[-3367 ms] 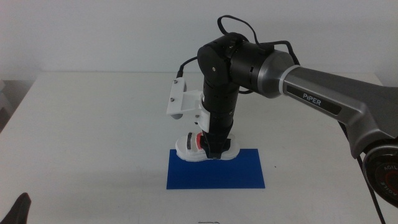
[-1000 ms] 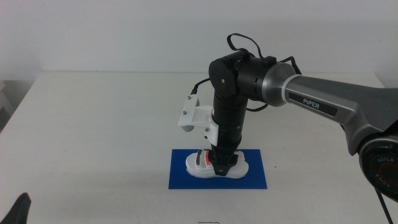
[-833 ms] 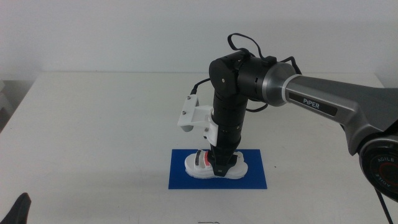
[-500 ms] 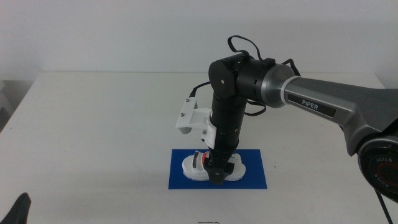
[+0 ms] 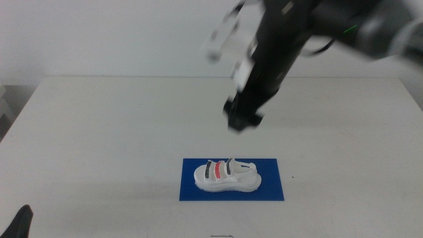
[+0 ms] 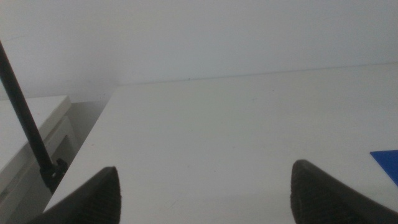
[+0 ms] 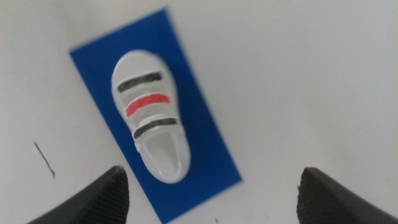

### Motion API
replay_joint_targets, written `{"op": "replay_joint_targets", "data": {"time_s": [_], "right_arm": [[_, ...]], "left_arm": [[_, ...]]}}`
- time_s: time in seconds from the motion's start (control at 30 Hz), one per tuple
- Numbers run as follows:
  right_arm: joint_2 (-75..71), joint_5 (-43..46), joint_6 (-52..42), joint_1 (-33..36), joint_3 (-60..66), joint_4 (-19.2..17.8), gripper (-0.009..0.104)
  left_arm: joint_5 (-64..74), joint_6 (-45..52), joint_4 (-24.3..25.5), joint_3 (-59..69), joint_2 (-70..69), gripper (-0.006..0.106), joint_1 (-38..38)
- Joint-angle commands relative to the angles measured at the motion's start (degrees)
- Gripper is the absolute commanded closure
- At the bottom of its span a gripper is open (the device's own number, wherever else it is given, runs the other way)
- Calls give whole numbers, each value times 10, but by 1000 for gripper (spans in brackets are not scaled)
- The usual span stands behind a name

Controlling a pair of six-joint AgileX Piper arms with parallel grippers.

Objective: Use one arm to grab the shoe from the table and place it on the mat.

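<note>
The white shoe (image 5: 225, 176) with black, red and black straps lies flat on the dark-blue mat (image 5: 268, 189) near the front of the white table (image 5: 99, 132). It also shows in the right wrist view (image 7: 151, 122), on the mat (image 7: 199, 140). My right gripper (image 5: 242, 121) is blurred, high above the table and behind the mat, open and empty; in its own view (image 7: 211, 193) the jaws stand wide apart. My left gripper (image 6: 205, 190) is open and empty, waiting at the table's front left corner (image 5: 16, 223).
A thin dark mark (image 7: 43, 158) lies on the table beside the mat. A black pole (image 6: 28, 124) and a white cabinet (image 6: 31, 137) stand off the table's left edge. A corner of the mat (image 6: 388, 160) shows in the left wrist view.
My right gripper let go of the shoe and rose fast, up and back from the mat. The shoe stays flat on the mat. The left arm has not moved.
</note>
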State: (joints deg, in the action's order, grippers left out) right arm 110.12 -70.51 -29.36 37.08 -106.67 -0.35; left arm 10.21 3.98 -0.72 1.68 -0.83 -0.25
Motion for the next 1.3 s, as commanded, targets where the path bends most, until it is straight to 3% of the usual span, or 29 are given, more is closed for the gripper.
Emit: {"op": "replay_joint_targets", "data": {"time_s": [0.0, 0.23, 0.4, 0.5, 0.63, 0.87, 1.07, 1.27], "right_arm": [[-85, -40, 53, -3, -20, -23, 19], [-218, -40, 187, -3, -19, -107, 21], [-305, -39, 279, -41, 2, -111, 21], [-382, -22, 294, -65, 81, -113, 21], [-496, 53, 339, -97, 215, -148, 21], [-703, 281, 384, -179, 489, -184, 21], [-775, 517, 363, -214, 674, -124, 21], [-794, 777, 322, -214, 828, -108, 21]], "left_arm": [[-47, -9, -5, -2, -11, 7, -2], [-47, -9, -5, -2, -11, 7, -2], [-47, -9, -5, -2, -11, 7, -2], [-47, -9, -5, -2, -11, 7, -2], [-47, -9, -5, -2, -11, 7, -2], [-47, -9, -5, -2, -11, 7, -2], [-47, -9, -5, -2, -11, 7, -2], [-47, -9, -5, -2, -11, 7, -2]]}}
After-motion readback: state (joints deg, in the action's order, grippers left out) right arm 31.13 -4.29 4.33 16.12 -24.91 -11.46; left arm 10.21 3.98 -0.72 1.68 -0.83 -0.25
